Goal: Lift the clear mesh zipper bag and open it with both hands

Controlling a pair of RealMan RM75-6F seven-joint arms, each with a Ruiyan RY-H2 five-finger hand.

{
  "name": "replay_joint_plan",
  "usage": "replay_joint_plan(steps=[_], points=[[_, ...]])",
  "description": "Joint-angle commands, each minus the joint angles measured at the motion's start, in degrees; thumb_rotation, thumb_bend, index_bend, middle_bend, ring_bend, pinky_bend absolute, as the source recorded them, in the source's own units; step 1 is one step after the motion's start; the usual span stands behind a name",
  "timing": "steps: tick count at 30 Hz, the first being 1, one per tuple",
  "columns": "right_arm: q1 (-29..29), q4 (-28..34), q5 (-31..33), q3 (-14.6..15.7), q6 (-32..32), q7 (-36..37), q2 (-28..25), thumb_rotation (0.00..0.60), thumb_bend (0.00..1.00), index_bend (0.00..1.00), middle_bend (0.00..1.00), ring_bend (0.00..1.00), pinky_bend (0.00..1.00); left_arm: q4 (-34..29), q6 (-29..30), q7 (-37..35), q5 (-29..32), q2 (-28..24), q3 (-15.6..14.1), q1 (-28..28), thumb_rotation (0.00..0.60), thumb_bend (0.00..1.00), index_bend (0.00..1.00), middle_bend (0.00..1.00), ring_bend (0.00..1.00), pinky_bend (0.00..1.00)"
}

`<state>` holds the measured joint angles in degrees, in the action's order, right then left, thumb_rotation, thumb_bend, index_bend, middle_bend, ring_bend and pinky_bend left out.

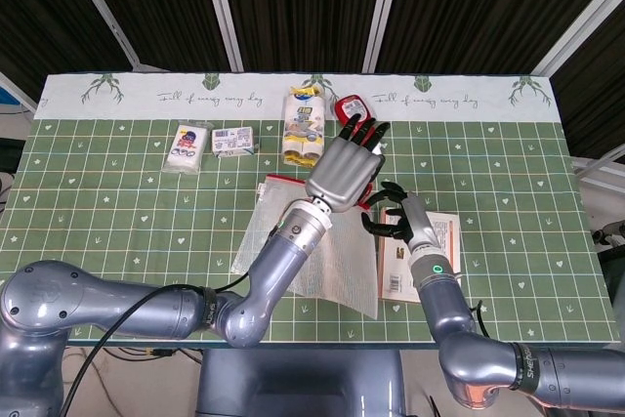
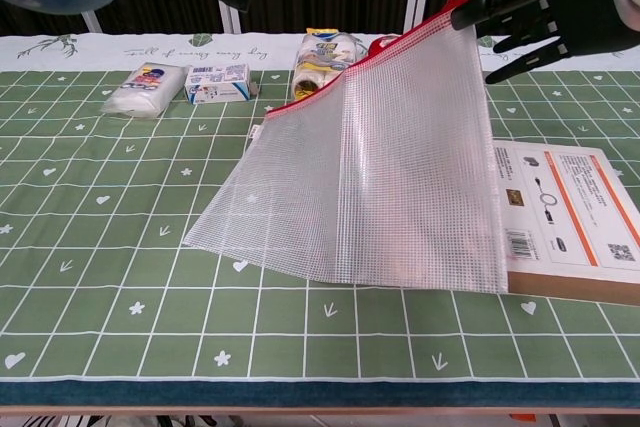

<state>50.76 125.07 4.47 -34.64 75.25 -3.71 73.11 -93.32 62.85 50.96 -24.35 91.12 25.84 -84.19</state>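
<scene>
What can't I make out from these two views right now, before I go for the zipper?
- Zipper pull: head view, the left hand covers the mesh bag's red top edge; chest view shows that corner, but no clear pull.
- Right hand grip: its fingers meet the bag at the frame's top edge.
- Left hand: only an arm blur in the chest view.
- Box label: too small to read.

— Where's the left hand (image 1: pixel 344 168)?
— Raised on its arm, reaching forward from the lower left, back upward, dark fingers stretched ahead and slightly apart.
— And the right hand (image 1: pixel 395 218)?
— Just beside it, lower, wrist turned, fingers curled in a pinch at their tips.
</scene>
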Motion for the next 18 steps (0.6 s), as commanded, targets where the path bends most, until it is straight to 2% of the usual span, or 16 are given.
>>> replay_joint_plan(steps=[1, 11, 18], points=[[-0.05, -0.01, -0.06, -0.15, 0.06, -0.1, -0.01, 0.6, 0.49, 0.53, 0.14, 0.0, 0.21, -0.07, 0.05, -0.15, 0.05, -0.1, -0.11, -0.04, 0.6, 0.39, 0.59, 0.07, 0.0, 0.0], [-0.5, 0.06, 0.57, -0.97, -0.14, -0.33, -0.09, 0.6, 0.52, 0.59, 0.16, 0.0, 0.21, -0.82, 0.41, -0.81, 0.0, -0.67, -0.57, -0.24, 0.6, 0.39, 0.59, 0.07, 0.0, 0.0], [-0.78, 0.32, 0.85, -2.07, -0.53, -0.07, -0.44, 0.6, 0.52, 0.59, 0.16, 0.0, 0.21, -2.47, 0.9, -1.31, -0.1, -1.6, -1.12, 0.26, 0.6, 0.39, 0.59, 0.07, 0.0, 0.0]])
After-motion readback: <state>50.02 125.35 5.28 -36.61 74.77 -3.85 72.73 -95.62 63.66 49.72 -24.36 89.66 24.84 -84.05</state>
